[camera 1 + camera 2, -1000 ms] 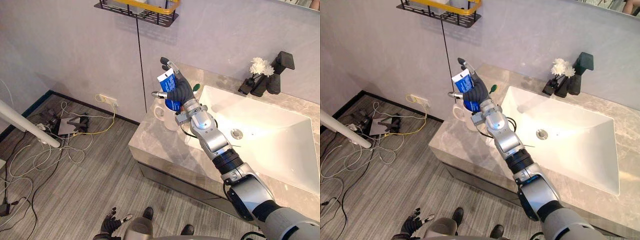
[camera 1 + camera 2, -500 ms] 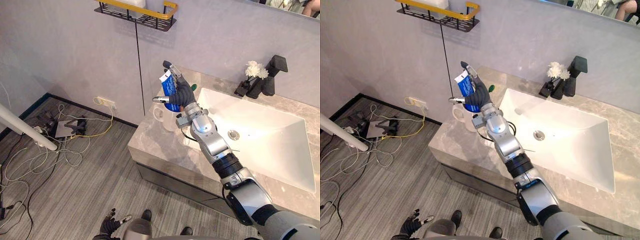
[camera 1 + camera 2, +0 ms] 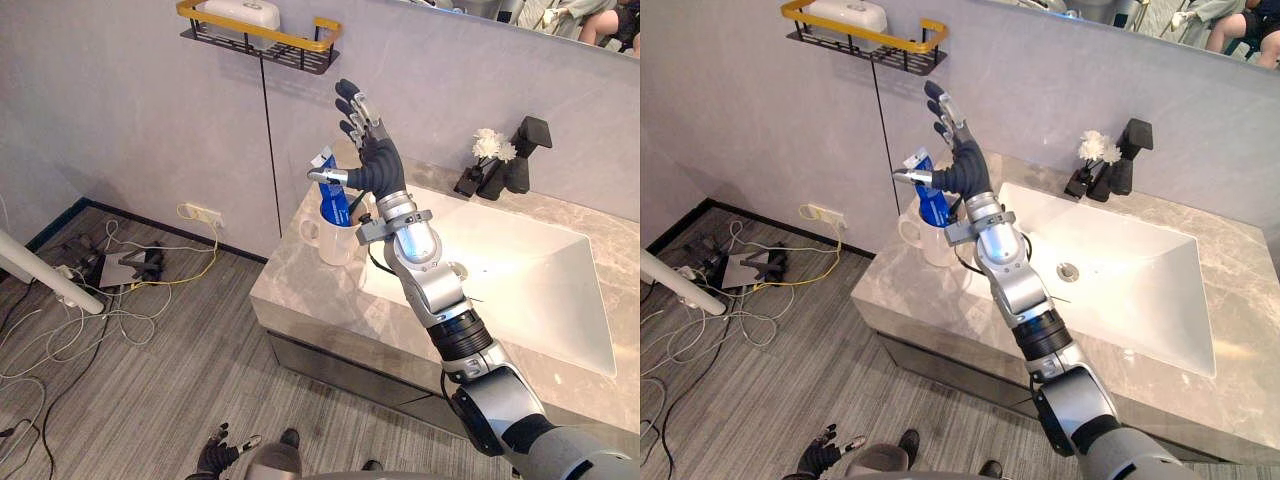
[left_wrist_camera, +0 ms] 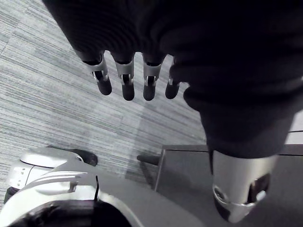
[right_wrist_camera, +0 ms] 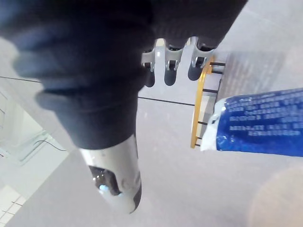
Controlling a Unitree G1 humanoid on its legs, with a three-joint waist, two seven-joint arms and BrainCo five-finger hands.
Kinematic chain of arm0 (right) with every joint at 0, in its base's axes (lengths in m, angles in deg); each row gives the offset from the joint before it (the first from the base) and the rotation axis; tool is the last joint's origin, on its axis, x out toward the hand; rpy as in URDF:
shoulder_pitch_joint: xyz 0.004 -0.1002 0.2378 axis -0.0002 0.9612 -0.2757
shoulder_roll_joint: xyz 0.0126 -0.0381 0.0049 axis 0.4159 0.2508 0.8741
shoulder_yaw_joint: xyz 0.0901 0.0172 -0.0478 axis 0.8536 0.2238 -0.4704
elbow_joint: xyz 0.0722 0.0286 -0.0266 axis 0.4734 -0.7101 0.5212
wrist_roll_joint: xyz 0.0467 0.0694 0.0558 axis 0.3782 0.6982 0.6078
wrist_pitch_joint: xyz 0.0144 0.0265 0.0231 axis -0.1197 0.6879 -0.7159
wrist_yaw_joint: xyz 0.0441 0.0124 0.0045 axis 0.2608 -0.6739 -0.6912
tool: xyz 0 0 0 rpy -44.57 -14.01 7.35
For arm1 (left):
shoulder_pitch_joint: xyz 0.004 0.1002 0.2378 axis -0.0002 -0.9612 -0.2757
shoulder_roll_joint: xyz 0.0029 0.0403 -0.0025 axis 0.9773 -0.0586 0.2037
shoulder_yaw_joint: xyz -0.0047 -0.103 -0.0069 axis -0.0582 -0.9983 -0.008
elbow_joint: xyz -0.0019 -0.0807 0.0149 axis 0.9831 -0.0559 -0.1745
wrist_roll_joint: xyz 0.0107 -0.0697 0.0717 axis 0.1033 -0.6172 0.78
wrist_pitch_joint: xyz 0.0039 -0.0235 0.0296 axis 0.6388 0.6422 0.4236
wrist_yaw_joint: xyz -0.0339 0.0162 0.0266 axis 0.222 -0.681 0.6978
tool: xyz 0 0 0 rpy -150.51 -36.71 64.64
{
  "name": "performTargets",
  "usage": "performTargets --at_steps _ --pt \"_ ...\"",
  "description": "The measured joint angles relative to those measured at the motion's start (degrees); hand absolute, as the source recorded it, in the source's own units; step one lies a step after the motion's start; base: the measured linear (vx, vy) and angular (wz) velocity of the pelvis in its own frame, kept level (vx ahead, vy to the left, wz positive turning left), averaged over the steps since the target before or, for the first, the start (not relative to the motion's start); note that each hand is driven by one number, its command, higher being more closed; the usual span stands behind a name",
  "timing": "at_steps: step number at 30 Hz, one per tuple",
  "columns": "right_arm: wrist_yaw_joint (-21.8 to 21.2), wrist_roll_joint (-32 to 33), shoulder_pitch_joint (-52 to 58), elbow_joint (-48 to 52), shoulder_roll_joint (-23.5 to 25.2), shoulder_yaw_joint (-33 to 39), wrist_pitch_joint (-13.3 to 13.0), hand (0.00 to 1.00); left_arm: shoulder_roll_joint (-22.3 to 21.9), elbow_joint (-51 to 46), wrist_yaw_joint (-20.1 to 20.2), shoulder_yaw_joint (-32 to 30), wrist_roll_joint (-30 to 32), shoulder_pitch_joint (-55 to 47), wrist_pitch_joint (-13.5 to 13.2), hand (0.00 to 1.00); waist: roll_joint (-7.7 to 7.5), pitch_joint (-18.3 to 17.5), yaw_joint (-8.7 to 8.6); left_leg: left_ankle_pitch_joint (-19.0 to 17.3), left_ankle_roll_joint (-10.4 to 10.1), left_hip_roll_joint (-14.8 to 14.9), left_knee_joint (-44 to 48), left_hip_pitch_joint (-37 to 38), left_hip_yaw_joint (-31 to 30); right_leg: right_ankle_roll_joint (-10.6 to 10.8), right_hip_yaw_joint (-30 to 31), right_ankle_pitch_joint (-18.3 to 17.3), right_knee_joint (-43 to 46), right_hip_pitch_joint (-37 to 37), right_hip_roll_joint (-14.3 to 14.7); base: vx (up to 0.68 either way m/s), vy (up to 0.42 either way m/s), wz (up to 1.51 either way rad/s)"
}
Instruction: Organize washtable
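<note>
Silver, dark-tipped fingers of the right hand (image 3: 374, 168) stand straight and fanned, grasping nothing. The thumb points toward the top of the blue-and-white toothpaste tube (image 3: 333, 195) (whether it touches, I cannot tell). The tube stands nearly upright with its lower end inside the white ceramic mug (image 3: 338, 243). The mug sits on the grey marbled stone worktop (image 3: 300, 295), just beside the white rectangular basin (image 3: 530, 275). On the wall above hangs a black wire shelf with a yellow rail (image 3: 262, 38). The left hand (image 4: 127, 78) hangs low over the striped grey floor, fingers relaxed and empty.

Placing the tube in the mug looks done, so the step in hand is drawing clear. The next move calls for lifting the right hand away without the thumb catching the tube or tipping the mug, then choosing the next item to tidy.
</note>
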Motion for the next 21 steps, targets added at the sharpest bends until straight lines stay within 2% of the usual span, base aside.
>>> performTargets --at_steps 5,9,13,15,18,21 --pt "-0.9 0.5 0.1 8.3 -3.7 2.5 -2.1 0.0 0.1 0.4 0.0 -0.1 0.0 -0.3 0.0 0.0 -0.09 -0.1 -1.24 0.0 0.0 0.1 -0.2 0.6 0.9 0.0 0.9 0.0 0.0 0.0 0.0 -0.01 0.012 -0.1" --pt "-1.2 1.8 2.7 14.9 -6.9 9.1 -4.0 0.0 0.1 1.2 0.0 -0.1 0.0 -0.4 0.0 0.0 -0.08 -0.2 -2.38 0.0 0.0 0.2 -0.6 1.5 2.1 -0.1 2.0 0.2 0.1 0.1 0.0 -0.02 0.015 -0.15" --pt "-0.8 2.9 5.4 20.2 -12.0 20.7 -5.7 0.0 0.2 2.4 0.1 -0.1 0.1 -0.5 0.0 0.0 0.01 -0.3 -4.34 0.0 0.0 0.2 -1.3 2.4 3.7 0.0 3.4 0.4 0.1 -0.1 0.0 -0.02 0.021 -0.21" --pt "-0.1 3.8 6.5 22.1 -15.3 27.0 -7.4 0.0 0.1 2.7 0.1 -0.1 0.1 -0.8 0.0 0.0 0.14 -1.4 -4.67 0.0 0.0 0.3 -1.8 2.4 4.6 0.1 4.3 0.5 0.0 -0.7 0.0 0.0 0.024 -0.21" --pt "2.2 5.0 7.7 22.6 -20.3 37.5 -10.0 0.0 -0.1 3.4 0.2 -0.1 0.1 -1.4 0.0 0.0 0.47 -2.8 -6.48 -0.2 0.2 0.3 -2.1 2.5 5.5 0.3 5.2 0.6 -0.1 -1.3 0.0 0.03 0.02 -0.17" --pt "5.5 7.0 15.1 21.0 -24.1 51.3 -11.9 0.0 -0.3 3.5 0.6 -0.1 0.1 -1.5 0.0 0.0 0.92 -3.7 -8.2 -0.7 0.6 0.2 -2.2 2.4 6.7 0.3 6.5 0.7 -0.1 -2.1 0.0 0.02 0.022 -0.2"
